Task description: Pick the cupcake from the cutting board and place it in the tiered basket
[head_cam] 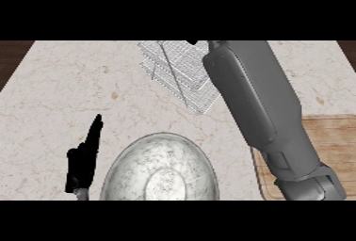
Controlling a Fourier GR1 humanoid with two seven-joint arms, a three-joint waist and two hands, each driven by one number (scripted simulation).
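The wire tiered basket (173,70) stands at the far middle of the counter. My right forearm (261,103) stretches from the lower right up over the basket's right side. Only a black sliver of the right hand (192,43) shows at the basket's top edge. The cupcake shows nowhere in the head view. The wooden cutting board (337,141) lies at the right edge, partly under the forearm, and its visible part is bare. My left hand (83,160) rests open at the lower left, fingers up, holding nothing.
A large silver bowl (160,172) sits at the near middle, between the left hand and the cutting board. Marble counter (76,89) spreads to the left of the basket. Dark floor shows past the counter's far corners.
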